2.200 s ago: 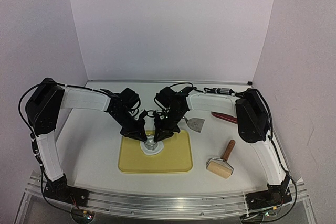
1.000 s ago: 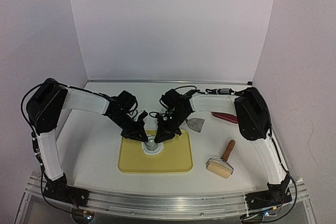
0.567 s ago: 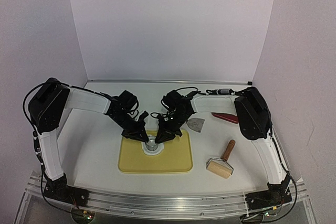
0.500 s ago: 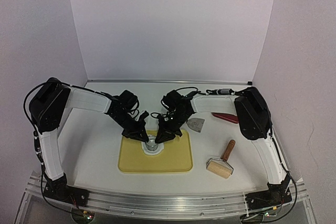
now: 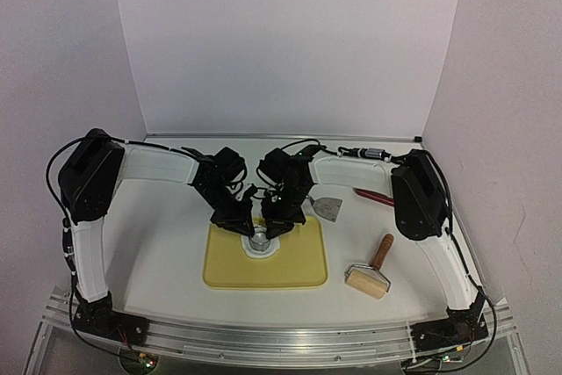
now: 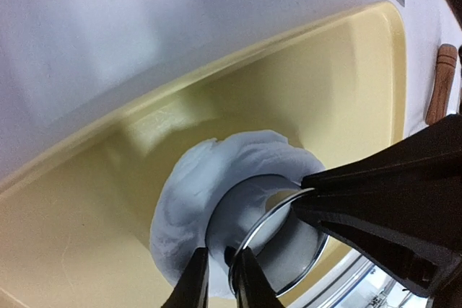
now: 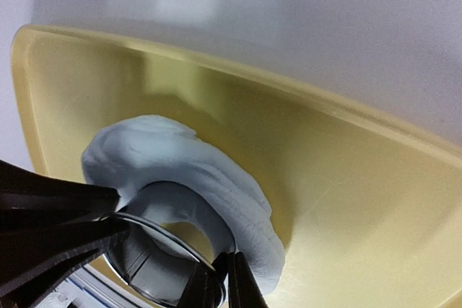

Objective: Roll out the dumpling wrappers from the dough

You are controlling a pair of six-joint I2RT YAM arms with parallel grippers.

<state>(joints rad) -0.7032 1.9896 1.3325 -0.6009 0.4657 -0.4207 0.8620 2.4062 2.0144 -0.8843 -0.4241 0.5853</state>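
The dough (image 5: 261,252) lies as a rumpled white mass on the yellow board (image 5: 294,268). In the wrist views it (image 6: 191,185) (image 7: 209,167) curls round a round hollow where the steel ring cutter (image 5: 259,237) (image 6: 289,254) (image 7: 141,254) sits tilted. My left gripper (image 5: 248,227) (image 6: 220,283) is shut on the cutter's rim at its left side. My right gripper (image 5: 271,228) (image 7: 225,283) is shut on the rim opposite. A patch of yellow board shows through the hollow. The dumpling wrappers are hidden; no separate disc shows.
A wooden-handled roller (image 5: 370,277) lies right of the board. A metal scraper (image 5: 328,208) and a red-handled tool (image 5: 376,197) lie behind it to the right. White walls close the back and both sides.
Both wrists have shifted, the left gripper further towards the middle. The board has slid slightly to the right. The cutter stays held between both grippers.
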